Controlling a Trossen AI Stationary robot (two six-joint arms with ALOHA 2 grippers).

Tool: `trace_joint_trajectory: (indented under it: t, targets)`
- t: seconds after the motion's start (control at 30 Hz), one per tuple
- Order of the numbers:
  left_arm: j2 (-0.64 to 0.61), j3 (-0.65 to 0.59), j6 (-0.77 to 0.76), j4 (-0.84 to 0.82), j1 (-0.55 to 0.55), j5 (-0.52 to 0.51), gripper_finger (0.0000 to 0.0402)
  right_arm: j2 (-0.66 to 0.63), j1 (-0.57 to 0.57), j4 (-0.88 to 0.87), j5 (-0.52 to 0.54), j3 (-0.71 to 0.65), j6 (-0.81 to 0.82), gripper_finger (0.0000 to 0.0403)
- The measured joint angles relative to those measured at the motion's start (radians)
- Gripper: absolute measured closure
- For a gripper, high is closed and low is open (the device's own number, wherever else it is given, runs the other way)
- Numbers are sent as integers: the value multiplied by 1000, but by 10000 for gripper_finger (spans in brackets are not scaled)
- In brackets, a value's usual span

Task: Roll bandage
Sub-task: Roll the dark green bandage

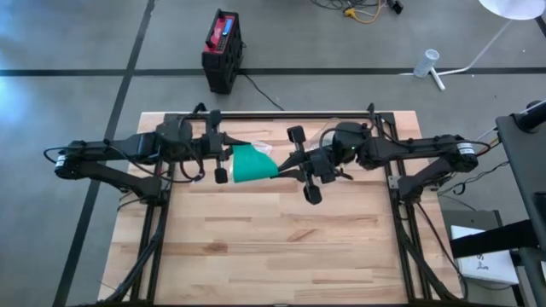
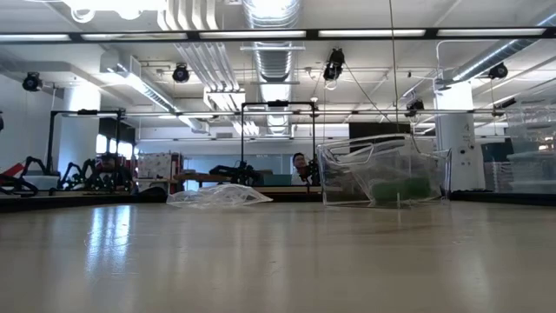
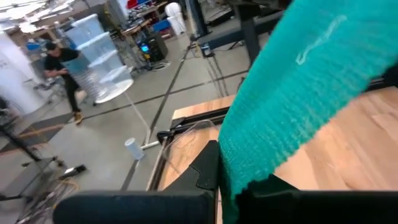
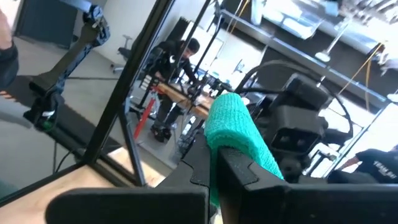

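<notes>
A teal-green bandage (image 1: 252,162) hangs in the air over the far middle of the wooden table (image 1: 273,256), stretched between my two grippers. My left gripper (image 1: 229,158) is shut on its left end and my right gripper (image 1: 286,166) on its right end. In the left wrist view the bandage (image 3: 298,93) runs as a broad woven band away from the fingers. In the right wrist view a rounded bunch of it (image 4: 233,121) stands out past the fingers. The low view shows neither the grippers nor the bandage. My left gripper (image 3: 230,183) pinches the bandage's left end (image 3: 239,168) between its two fingers, coming roughly level from the table's left. The band leaves the fingers spread wide and clear of the table. One layer or several, I cannot tell. My right gripper (image 4: 214,165) pinches the bandage's right end (image 4: 224,140) between its two fingers, coming roughly level from the table's right. A rounded bunch of the cloth sticks out beyond the fingertips. The bandage is lifted clear of the table.
A black and red box (image 1: 223,49) stands on the floor beyond the table's far edge. Black frame rails (image 1: 290,113) run along the table's far side. The low view shows a clear plastic container (image 2: 382,174) and a crumpled plastic bag (image 2: 217,196) on the far part of the table. People (image 3: 62,68) are in the room.
</notes>
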Motion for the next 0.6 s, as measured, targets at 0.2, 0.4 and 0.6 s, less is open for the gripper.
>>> trace_joint_trajectory:
  t: [0.2,0.4,0.6]
  targets:
    - [3,0,-22,0,0,41,401,1,0,50,79,0,-12,403]
    - [3,-1,-64,11,0,42,401,1,0,62,234,0,-52,403]
    - [8,-1,-104,25,-1,43,401,1,-2,64,237,0,-76,403]
